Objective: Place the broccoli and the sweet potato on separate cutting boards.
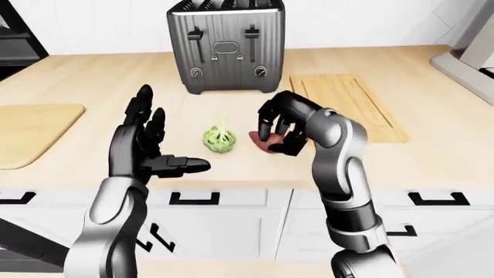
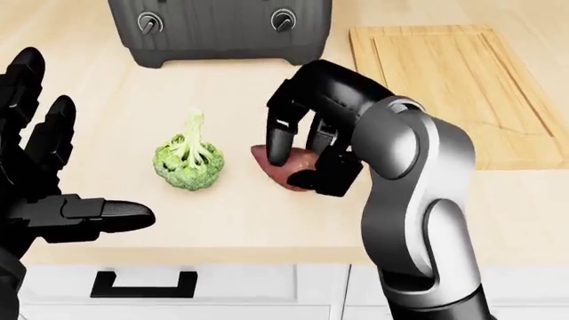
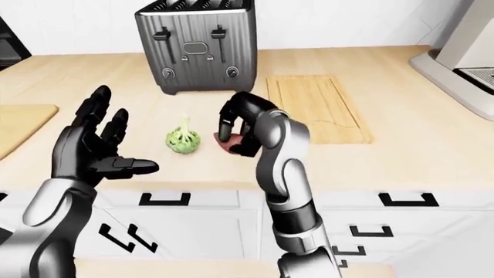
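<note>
The broccoli [image 2: 187, 160] is green, the sweet potato [image 2: 293, 163] reddish-brown, the toaster [image 1: 225, 46] grey with stripes, the cutting board [image 2: 453, 80] light wood.

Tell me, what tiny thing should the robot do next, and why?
Probably squeeze the right hand shut on the sweet potato and lift it a little. Its fingers curl over the potato, which lies on the counter and not on a cutting board. The left hand is open beside the broccoli, not touching it.
</note>
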